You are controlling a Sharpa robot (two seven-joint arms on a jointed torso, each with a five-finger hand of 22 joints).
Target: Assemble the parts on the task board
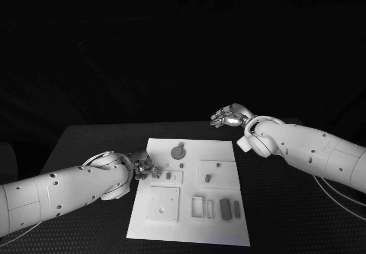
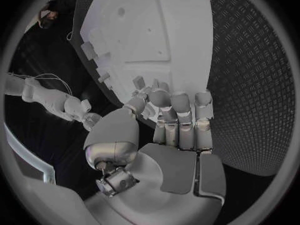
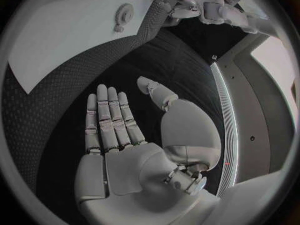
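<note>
The white task board [image 1: 191, 233] lies in the middle of the black table. On it are a round gear [image 1: 177, 152], a few small dark parts [image 1: 207, 178] and two dark upright blocks [image 1: 226, 208]. My left hand [image 1: 145, 169] is at the board's left edge; its fingers [image 2: 170, 102] and thumb come close together over small pieces at the board's [image 2: 156, 30] rim, and whether they pinch one is hidden. My right hand [image 1: 229, 115] hovers beyond the board's far right corner, fingers [image 3: 109, 115] spread, palm bare. The gear [image 3: 123, 15] and the left hand [image 3: 190, 5] also appear in the right wrist view.
A square plate [image 1: 164, 203] and two pale frames [image 1: 202, 207] sit on the board's near half. Textured black table [image 1: 290, 211] spreads on both sides of the board. The right arm [image 1: 305, 151] crosses above the table's right side.
</note>
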